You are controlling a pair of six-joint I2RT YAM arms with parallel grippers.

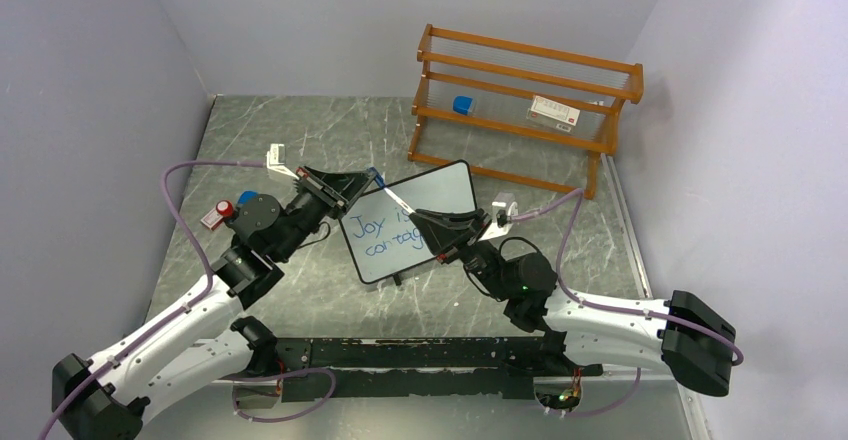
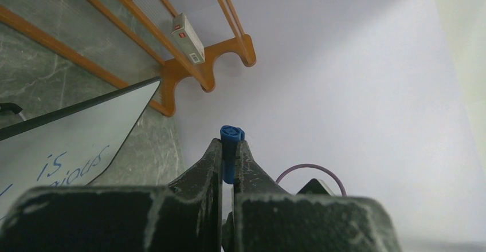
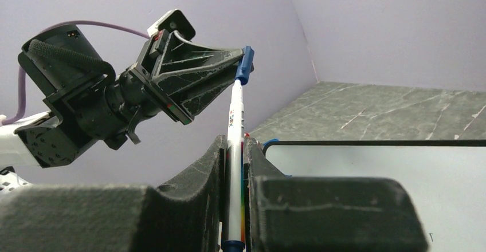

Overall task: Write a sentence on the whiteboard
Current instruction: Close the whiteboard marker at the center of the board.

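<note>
- Covering the cell floor: grey-green marbled worktop [image 1: 300, 130], scuffed, with pale lilac-white walls [image 1: 300, 20] on the left, far and right sides.
- Black mounting rail [image 1: 400, 352] runs along the near edge and carries both arm bases.
- Orange wooden rack [image 1: 520, 110] in the far right corner; a blue item [image 1: 462, 105] and a white labelled box [image 1: 554, 110] sit on it.
- Small red-capped item [image 1: 222, 210] near the left edge.
- whiteboard [image 1: 440, 185] at mid-worktop, skewed to the edges, just in front of the rack.
- sentence [image 1: 383, 237] in blue on the board's left part, two lines; the end is hidden behind the right arm.
- left end effector [image 1: 368, 177] clamped on the blue cap [image 2: 231, 149], above the board's far left corner.
- right end effector [image 1: 412, 214] clamped on the white marker [image 3: 235, 120], over the board; the marker's top end meets the cap.
</note>
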